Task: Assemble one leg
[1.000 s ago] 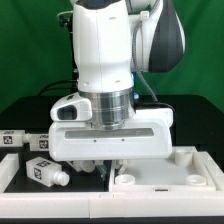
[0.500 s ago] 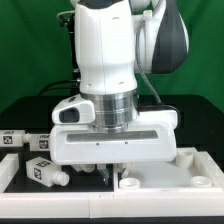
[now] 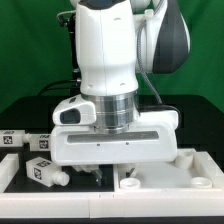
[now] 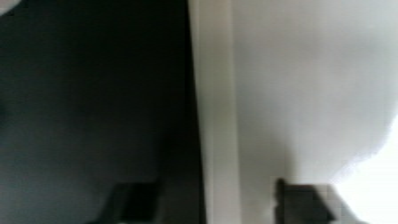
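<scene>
I judge the leg (image 3: pixel 45 170) to be a light, rigid plastic peg, not fragile but smooth enough to slide or twist if I pinch it off-centre. The blocky tagged body offers flat opposing faces, so I would close on it there, across the body and clear of the narrower round stub, which I expect must be left free for seating. The leg lies on its side on the black table (image 3: pixel 20 112) at the exterior view's left, and its stub seems to point toward the exterior view's right. Other legs (image 3: pixel 12 140) sit behind it. The gripper (image 4: pixel 217 200) is not over it. In the exterior view the hand hangs low at the corner of the large white square piece (image 3: pixel 180 160), just beside a round corner hole (image 3: pixel 128 183). The leg is therefore near the hand but off to the exterior view's left, apart from it and not touching. In the wrist view the two dark fingertips (image 4: pixel 134 203) stand apart, with only the line where the white piece meets the dark table showing below them, so I read the jaws as spread and holding nothing. The leg does not show in the wrist view at all; to reach it I judge I would need to rise clear of the white piece's rim and shift sideways
</scene>
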`<act>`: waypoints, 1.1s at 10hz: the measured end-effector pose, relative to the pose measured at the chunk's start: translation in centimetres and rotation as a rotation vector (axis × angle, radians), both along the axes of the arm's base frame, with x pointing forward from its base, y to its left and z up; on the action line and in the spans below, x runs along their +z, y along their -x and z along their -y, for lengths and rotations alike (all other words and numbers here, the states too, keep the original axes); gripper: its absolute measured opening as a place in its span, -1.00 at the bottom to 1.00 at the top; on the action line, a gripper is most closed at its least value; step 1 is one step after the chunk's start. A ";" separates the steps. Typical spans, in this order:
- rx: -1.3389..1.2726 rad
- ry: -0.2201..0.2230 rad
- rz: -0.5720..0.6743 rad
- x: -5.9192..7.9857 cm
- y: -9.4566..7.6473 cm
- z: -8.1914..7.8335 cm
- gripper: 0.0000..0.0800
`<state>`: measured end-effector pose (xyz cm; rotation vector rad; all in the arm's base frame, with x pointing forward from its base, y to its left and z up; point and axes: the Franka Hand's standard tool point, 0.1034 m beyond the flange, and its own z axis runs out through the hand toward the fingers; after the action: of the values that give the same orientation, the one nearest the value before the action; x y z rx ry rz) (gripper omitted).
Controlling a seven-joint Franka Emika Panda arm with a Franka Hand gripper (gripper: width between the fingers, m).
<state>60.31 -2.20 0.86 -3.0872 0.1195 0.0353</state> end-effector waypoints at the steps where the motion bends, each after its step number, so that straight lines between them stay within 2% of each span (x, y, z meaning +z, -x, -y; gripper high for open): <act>1: 0.026 -0.001 -0.004 0.2 0.1 0.1 0.11; 2: 0.087 -0.008 -0.024 1.3 0.7 0.7 0.47; 3: 0.086 -0.012 -0.051 2.4 1.4 0.9 0.47; 4: 0.080 -0.011 -0.057 3.5 2.1 1.6 0.59; 5: 0.070 -0.007 -0.055 4.7 3.2 2.1 0.62; 10: 0.072 -0.008 -0.061 4.5 3.5 2.0 0.62; 11: 0.091 -0.004 -0.052 4.2 4.4 2.3 0.62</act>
<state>55.91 -4.48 5.10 -3.0867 -0.0183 0.1194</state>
